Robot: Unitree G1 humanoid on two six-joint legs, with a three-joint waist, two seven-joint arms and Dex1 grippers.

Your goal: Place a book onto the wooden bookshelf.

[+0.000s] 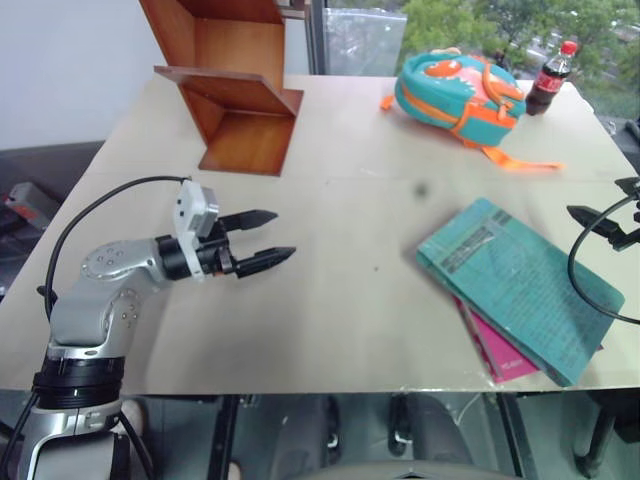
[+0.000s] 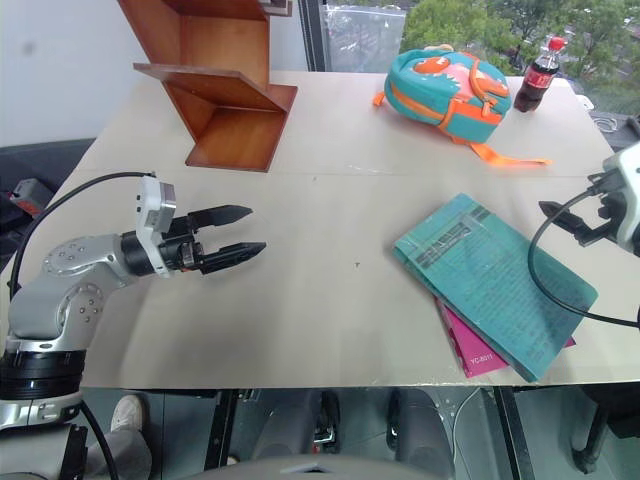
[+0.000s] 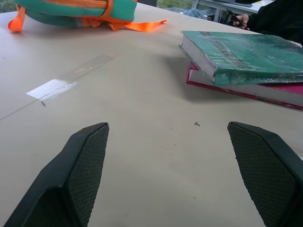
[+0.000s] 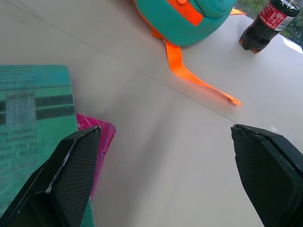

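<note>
Approach step: both end effectors, left (image 2: pixel 228 232) and right (image 2: pixel 560 218), open and empty; next, grasp the book (image 2: pixel 493 282) for the far-left wooden bookshelf (image 2: pixel 215 85).

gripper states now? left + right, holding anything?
left gripper: open, holding nothing, above the table, apart from the book.
right gripper: open, holding nothing, beside the book's far edge.
</note>
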